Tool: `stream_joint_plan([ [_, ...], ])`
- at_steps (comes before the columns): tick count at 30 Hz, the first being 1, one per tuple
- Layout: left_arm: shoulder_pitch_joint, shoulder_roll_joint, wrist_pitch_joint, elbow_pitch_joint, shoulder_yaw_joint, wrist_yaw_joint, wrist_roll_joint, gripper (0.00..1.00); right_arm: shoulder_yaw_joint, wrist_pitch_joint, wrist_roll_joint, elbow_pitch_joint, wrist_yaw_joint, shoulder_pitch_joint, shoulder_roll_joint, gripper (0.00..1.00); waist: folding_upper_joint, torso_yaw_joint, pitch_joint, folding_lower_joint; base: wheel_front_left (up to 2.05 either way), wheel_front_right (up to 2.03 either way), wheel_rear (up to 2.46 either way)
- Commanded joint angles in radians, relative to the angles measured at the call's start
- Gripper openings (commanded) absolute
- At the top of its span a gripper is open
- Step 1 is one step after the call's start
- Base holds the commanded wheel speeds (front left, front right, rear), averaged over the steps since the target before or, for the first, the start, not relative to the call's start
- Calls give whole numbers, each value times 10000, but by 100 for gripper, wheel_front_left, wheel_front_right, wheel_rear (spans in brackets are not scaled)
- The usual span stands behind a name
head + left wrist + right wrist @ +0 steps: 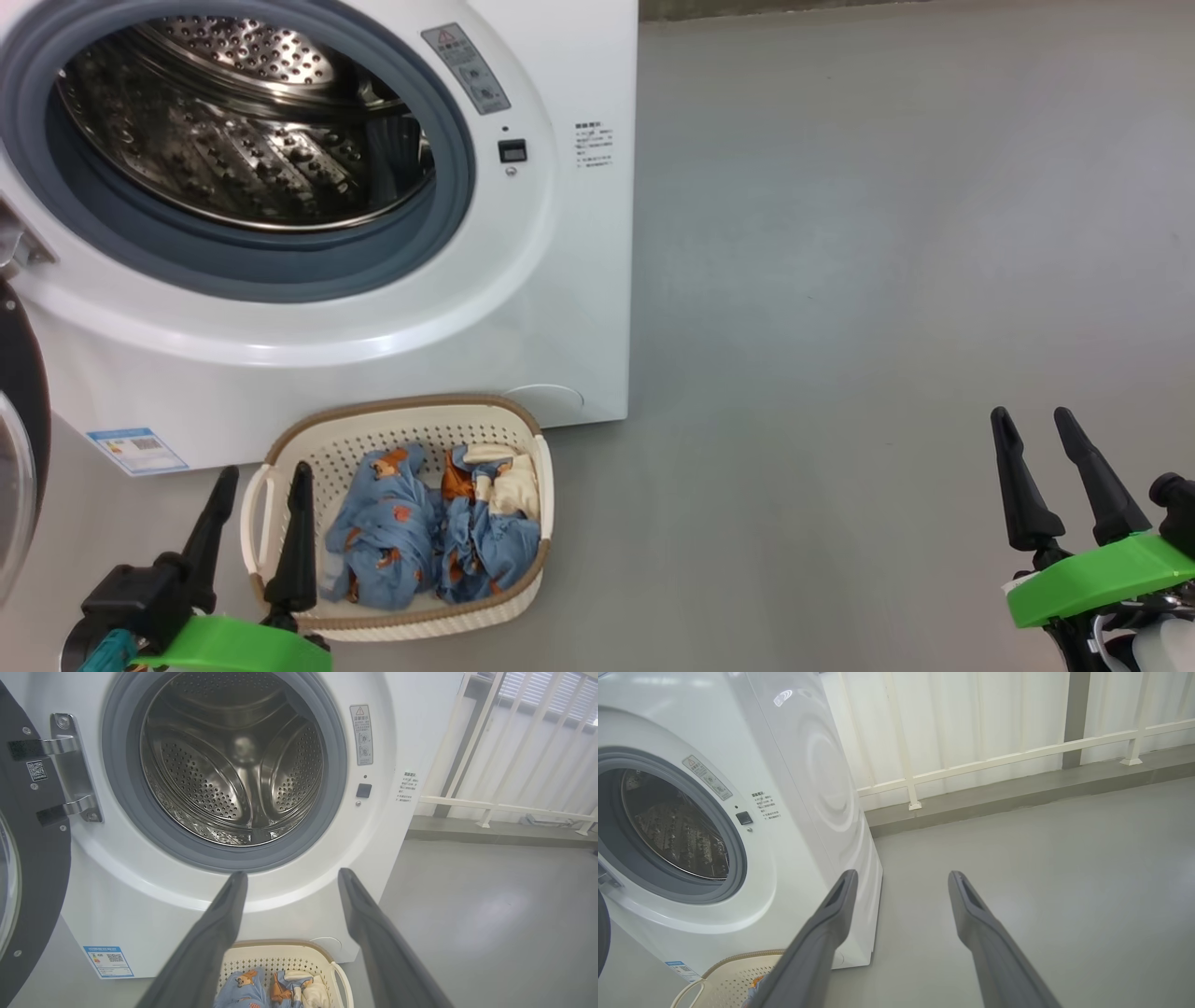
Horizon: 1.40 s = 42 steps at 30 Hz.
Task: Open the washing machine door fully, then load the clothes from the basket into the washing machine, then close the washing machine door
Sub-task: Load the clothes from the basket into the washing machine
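The white washing machine [523,308] stands at upper left with its steel drum [243,131] exposed inside the grey-blue gasket. Its door [23,411] is swung open at the far left edge; the door's dark inner frame [32,858] hangs on metal hinges. On the floor in front sits the cream basket [523,560], holding the blue, cream and orange clothes [429,532]. My left gripper [264,478] hovers open over the basket's left handle, nothing between its fingers. Far to the right, my right gripper [1034,420] is open and empty above bare floor.
Grey floor [887,280] stretches to the right of the machine. A white railing [1017,756] on a low kerb runs along the back wall behind the machine. A blue label sticker [137,450] marks the machine's lower left front corner.
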Motion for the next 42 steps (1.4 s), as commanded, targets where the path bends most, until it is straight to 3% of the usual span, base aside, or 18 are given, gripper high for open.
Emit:
stream_joint_plan([
  [1, -187, 325, -63, -194, 306, 6, -60, 100, 213, -122, -54, -237, 56, -72, -173, 100, 0, -3, 10, 0, 48, -178, 130],
  [12, -208, 346, -63, -300, 271, 6, 147, 100, 216, -122, -35, -255, 56, -63, -144, 100, 0, -43, 69, 0, 57, -193, 136],
  [27, -201, -12, -63, -132, 13, 6, 225, 100, 148, -122, -82, -333, 56, -134, -63, 100, 0, 15, 369, 0, 7, -16, 9],
  [31, -317, -166, -63, 319, -151, 6, 307, 100, 151, -122, -117, -391, 56, -274, 5, 100, 0, 18, 626, 0, 0, 0, 0],
  [42, -1309, -753, -63, 3181, -680, 6, 502, 100, 245, -122, -259, -603, 56, -984, 291, 100, 0, -171, 1917, 0, 0, 0, 0],
])
